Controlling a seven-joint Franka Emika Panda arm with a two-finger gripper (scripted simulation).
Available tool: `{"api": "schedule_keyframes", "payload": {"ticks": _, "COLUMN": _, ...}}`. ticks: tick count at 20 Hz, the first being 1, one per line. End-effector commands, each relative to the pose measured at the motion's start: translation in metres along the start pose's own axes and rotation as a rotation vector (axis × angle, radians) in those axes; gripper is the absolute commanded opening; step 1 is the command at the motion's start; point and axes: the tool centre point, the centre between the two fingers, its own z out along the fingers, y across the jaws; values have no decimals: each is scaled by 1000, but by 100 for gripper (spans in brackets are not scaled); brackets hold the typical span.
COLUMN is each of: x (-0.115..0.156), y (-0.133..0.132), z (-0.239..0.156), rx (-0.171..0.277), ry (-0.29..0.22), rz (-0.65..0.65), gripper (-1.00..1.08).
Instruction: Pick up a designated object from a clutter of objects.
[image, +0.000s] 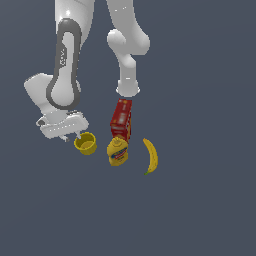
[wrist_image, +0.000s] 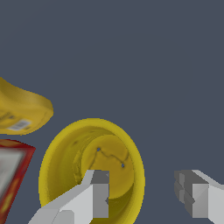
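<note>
The small plain yellow cup (image: 86, 143) stands upright with its mouth up, at the exterior view's left end of the clutter. In the wrist view the cup (wrist_image: 83, 148) is seen from above, its inside visible. My gripper (image: 72, 136) is open, just above the cup and slightly to the exterior view's left of it. In the wrist view the gripper (wrist_image: 146, 192) has one finger (wrist_image: 98, 192) over the cup's mouth and the other finger (wrist_image: 194, 194) outside it, with the cup's wall between them. Nothing is held.
A yellow mustard bottle (image: 117, 151) lies to the exterior view's right of the cup, also in the wrist view (wrist_image: 22, 111). A red box (image: 121, 120) stands behind it, its edge in the wrist view (wrist_image: 11, 175). A banana (image: 151, 156) lies farther right.
</note>
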Motion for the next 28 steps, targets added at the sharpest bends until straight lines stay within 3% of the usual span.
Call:
{"api": "schedule_keyframes", "payload": {"ticks": 1, "x": 0, "y": 0, "z": 7, "rx": 0, "ry": 0, "rz": 0, "gripper": 28}}
{"api": "schedule_keyframes", "payload": {"ticks": 8, "x": -1, "y": 0, "z": 22, "rx": 0, "ry": 0, "rz": 0, "gripper": 28}}
{"api": "schedule_keyframes", "payload": {"ticks": 9, "x": -1, "y": 0, "z": 22, "rx": 0, "ry": 0, "rz": 0, "gripper": -100}}
{"api": "schedule_keyframes", "payload": {"ticks": 21, "x": -1, "y": 0, "z": 21, "rx": 0, "ry": 0, "rz": 1, "gripper": -100}}
{"api": "schedule_keyframes", "payload": {"ticks": 28, "x": 9, "y": -4, "z": 1, "rx": -1, "ry": -1, "rz": 1, "gripper": -100}}
